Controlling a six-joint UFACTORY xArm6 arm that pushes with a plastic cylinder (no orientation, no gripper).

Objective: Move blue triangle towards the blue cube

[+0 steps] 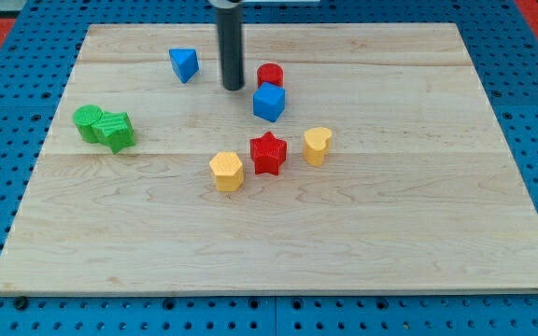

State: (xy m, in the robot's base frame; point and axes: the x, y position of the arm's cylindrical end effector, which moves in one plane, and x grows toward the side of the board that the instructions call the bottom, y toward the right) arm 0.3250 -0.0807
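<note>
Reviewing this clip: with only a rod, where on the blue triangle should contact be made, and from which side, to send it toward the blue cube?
Probably push the blue triangle on its face toward the view's left, coming from the upper left, since the blue cube lies to its lower right. My tip now stands between the two, touching neither, so it would have to circle round the triangle first.

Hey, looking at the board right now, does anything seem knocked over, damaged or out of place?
Nothing stands out. All the blocks sit flat on the wooden board. My tip rests between the blue triangle and the blue cube, touching neither.
</note>
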